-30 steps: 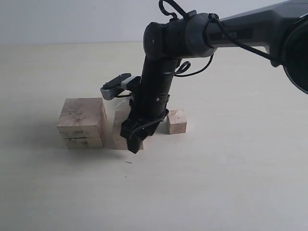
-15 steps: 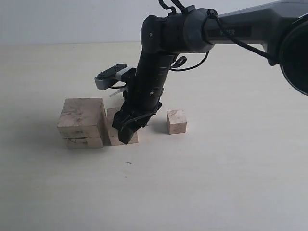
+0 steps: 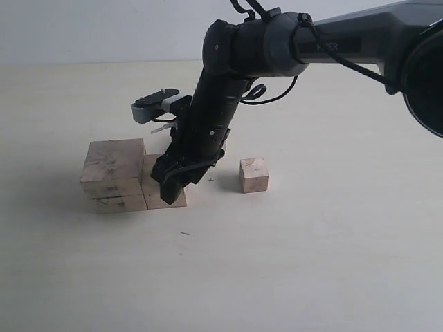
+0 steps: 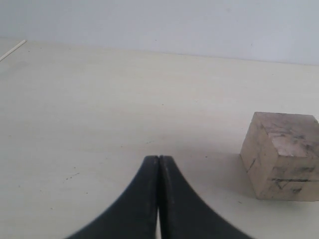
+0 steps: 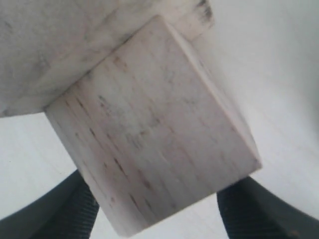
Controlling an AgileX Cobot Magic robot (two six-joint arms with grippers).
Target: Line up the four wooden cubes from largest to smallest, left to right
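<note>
Three of the wooden cubes show in the exterior view. The largest cube (image 3: 114, 173) stands at the left. A mid-sized cube (image 3: 158, 196) sits tight against its right side, and my right gripper (image 3: 173, 188) comes down over it, part open. In the right wrist view this cube (image 5: 154, 144) fills the space between the two black fingers (image 5: 75, 211) and touches the largest cube (image 5: 45, 45). The smallest cube (image 3: 254, 174) stands alone further right. My left gripper (image 4: 158, 159) is shut on nothing, high over the table, with the largest cube (image 4: 281, 154) off to one side.
The pale table (image 3: 311, 263) stretches bare in front of and to the right of the cubes. The right arm (image 3: 228, 90) leans in from the upper right over the row. A pale wall (image 3: 104, 28) runs behind the table.
The right gripper has slid left with the mid-sized cube, bringing it from a small gap to contact with the largest cube. The smallest cube has stayed put.
</note>
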